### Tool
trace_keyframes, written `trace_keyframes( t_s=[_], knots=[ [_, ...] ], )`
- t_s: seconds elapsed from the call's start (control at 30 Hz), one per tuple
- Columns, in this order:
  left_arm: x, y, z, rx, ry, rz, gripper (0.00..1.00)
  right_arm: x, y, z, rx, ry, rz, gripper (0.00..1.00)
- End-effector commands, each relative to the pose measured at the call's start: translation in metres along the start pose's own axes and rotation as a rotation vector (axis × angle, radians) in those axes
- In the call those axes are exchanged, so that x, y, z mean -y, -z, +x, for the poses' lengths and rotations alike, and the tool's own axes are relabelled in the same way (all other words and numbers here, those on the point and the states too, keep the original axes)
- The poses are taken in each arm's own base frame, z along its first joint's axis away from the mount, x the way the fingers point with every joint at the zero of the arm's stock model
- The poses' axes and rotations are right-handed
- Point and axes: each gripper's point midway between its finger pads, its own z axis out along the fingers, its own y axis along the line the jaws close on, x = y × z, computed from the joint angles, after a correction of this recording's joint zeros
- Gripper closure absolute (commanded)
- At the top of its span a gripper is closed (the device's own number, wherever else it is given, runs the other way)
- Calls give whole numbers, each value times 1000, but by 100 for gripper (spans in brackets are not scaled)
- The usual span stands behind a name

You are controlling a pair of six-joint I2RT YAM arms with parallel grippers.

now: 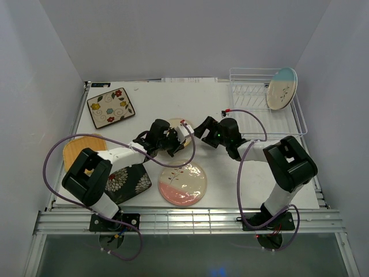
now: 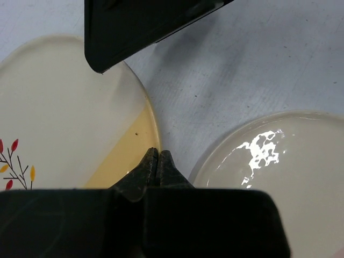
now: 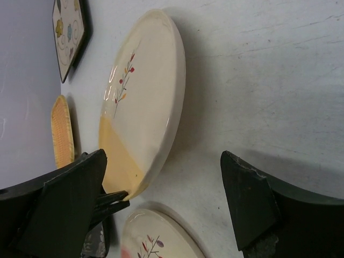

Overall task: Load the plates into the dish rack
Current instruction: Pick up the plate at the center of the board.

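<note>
your left hand (image 2: 157,161) is shut tight on the rim of the yellow plate (image 2: 70,118), on the yellow half. your right hand (image 3: 163,156) is spread as wide as it goes and holds nothing. in its own view the plate's near edge sits just past the left jaw.

in the top view that plate lies at centre frame, mostly hidden between your two hands. the rack (image 1: 300,115) is at upper right, well apart, with the blue plate (image 1: 282,88) standing in it. the pink plate (image 1: 182,183) lies just below the yellow one, near its rim.

here is what i think could go wrong:
- the glaze looks slick, so the plate may slide in the left hand's pinch.
- if the rim is not raised, your right jaws may close over it and skid off.
- your hands are very close together, so closing in with the right could knock its jaw against the left tips.
- a low sweep could clip the pink plate and shove it.
- a grip only on the rim may let the plate swing or drop on the way to the rack.
</note>
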Motion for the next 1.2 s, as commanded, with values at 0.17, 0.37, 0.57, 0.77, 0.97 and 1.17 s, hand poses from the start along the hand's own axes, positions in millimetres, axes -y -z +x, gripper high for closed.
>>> trace_keyframes(
  t_s=[0.17, 0.37, 0.57, 0.77, 0.97, 1.17],
  knots=[
    [5, 18, -46, 153, -61, 24, 100, -29, -20, -6, -23, -21, -102, 6],
    [11, 21, -48, 169, -72, 50, 100, -31, -32, 2, -65, -61, -149, 0],
    [16, 23, -51, 181, -79, 73, 100, -29, -36, 5, -64, -92, -166, 15],
    [19, 25, -51, 188, -85, 88, 100, -30, -37, 5, -66, -105, -172, 39],
    [19, 25, -51, 188, -87, 88, 100, -29, -39, 7, -73, -115, -174, 56],
    [20, 23, -48, 179, -88, 93, 100, -31, -40, 8, -83, -113, -185, 79]
  ],
)
